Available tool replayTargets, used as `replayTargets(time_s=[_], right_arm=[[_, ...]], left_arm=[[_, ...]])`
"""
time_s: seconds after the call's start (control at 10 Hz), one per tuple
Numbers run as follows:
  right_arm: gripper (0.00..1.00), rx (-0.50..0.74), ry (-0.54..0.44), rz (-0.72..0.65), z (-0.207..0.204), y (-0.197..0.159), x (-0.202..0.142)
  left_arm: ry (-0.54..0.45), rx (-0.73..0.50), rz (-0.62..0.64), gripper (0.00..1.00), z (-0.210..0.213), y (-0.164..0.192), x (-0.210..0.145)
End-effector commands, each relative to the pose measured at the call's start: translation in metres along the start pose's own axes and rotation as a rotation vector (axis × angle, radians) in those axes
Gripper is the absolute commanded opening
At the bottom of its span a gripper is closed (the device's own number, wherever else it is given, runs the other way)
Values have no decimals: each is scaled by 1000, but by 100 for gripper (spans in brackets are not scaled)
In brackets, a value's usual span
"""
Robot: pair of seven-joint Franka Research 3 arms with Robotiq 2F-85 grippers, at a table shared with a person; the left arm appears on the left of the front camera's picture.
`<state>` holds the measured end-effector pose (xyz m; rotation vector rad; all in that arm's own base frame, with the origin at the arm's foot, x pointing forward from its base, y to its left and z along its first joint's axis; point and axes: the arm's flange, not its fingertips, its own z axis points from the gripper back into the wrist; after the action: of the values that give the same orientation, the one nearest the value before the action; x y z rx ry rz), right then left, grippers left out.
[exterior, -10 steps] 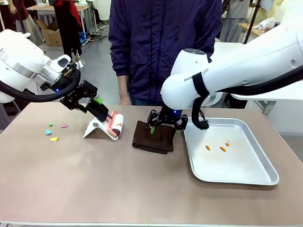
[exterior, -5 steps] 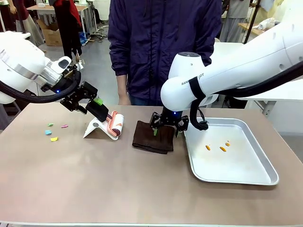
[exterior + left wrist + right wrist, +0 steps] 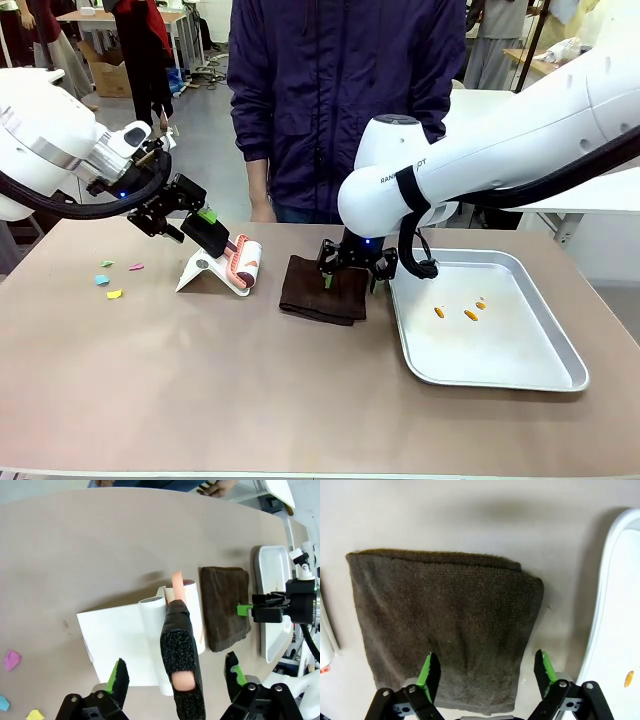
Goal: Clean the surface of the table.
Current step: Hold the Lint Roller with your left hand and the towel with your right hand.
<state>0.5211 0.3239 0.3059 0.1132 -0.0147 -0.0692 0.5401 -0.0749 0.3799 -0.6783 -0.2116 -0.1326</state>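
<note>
On the brownish table [image 3: 200,380] lies a folded dark brown cloth [image 3: 322,290]. My right gripper [image 3: 350,272] hangs low over its right edge, jaws open; in the right wrist view the green pads [image 3: 430,672] straddle the near part of the cloth [image 3: 445,625]. A white holder [image 3: 205,272] stands to the left with a white roller with a pink and black handle [image 3: 240,258] resting on it. My left gripper [image 3: 205,222] is open, its fingers on either side of the roller handle [image 3: 180,650] without touching it. Several coloured paper scraps [image 3: 108,280] lie at the far left.
A silver metal tray [image 3: 500,345] with a few orange bits [image 3: 470,314] sits right of the cloth, its rim close to my right gripper. A person in a dark jacket [image 3: 340,100] stands at the far edge. The table's near half is bare.
My right arm has shifted a little to the right and down over the cloth's edge. The left arm has barely moved at the roller handle.
</note>
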Motion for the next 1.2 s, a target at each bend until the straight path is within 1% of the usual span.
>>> replayTargets(time_s=[0.0, 0.1, 0.2, 0.4, 0.5, 0.6, 1.1], right_arm=[[40, 3, 1, -47, -1, 7, 4], [4, 2, 9, -43, -4, 8, 4], [0, -2, 16, -36, -7, 10, 4], [0, -8, 28, -32, -10, 10, 4], [2, -5, 30, -33, -10, 10, 4], [0, 2, 31, -34, -11, 10, 4], [0, 3, 43, -24, -9, 11, 3]], left_arm=[[-32, 11, -9, 41, 1, -2, 5], [-32, 21, -9, 4, 1, -1, 5], [-36, 17, -13, 0, 0, -1, 5], [-45, 35, -8, 0, 0, -2, 5], [-49, 45, -10, 7, 0, -2, 4], [-46, 44, -13, 0, 1, -2, 4], [-63, 29, -25, 0, 4, -5, 1]])
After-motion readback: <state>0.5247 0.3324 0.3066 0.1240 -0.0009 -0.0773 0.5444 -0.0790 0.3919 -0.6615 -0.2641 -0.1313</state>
